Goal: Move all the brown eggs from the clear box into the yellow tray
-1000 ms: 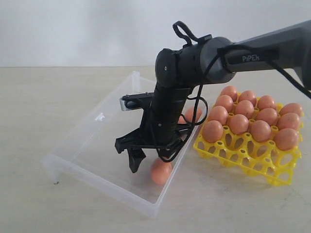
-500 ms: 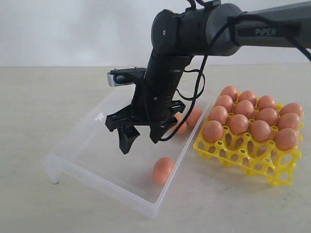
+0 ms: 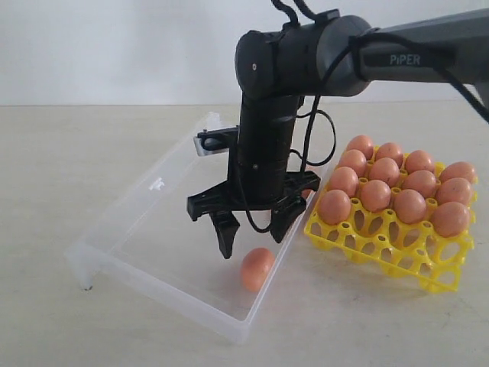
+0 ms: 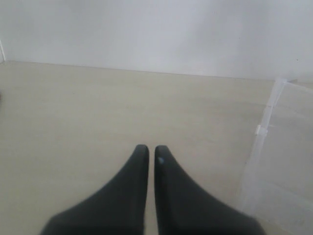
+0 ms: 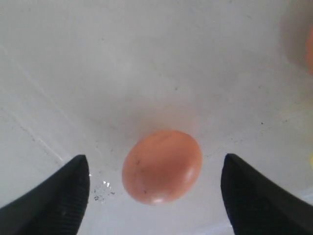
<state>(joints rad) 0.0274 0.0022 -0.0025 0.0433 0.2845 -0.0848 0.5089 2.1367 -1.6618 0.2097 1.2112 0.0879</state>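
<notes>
One brown egg [image 3: 256,269] lies loose on the floor of the clear box [image 3: 145,229], near its front right wall. My right gripper [image 3: 252,233] hangs open just above it, pointing down. In the right wrist view the same egg [image 5: 162,165] sits between the gripper's [image 5: 155,160] spread fingers, touching neither. Another egg [image 5: 309,49] shows only as an orange edge. The yellow tray [image 3: 382,246] stands right of the box with several eggs [image 3: 375,195] in its cells. My left gripper [image 4: 147,149] is shut on nothing, over bare table beside the clear box [image 4: 274,161].
The right arm [image 3: 306,57] reaches in from the upper right, with its cables looping over the gap between box and tray. A small moulded tab [image 3: 157,183] is on the box's left wall. The tray's front cells [image 3: 416,264] hold no eggs.
My right gripper, held higher and further left half a second ago, has swung right and come down over the lone egg. It has stayed open. The egg has not moved.
</notes>
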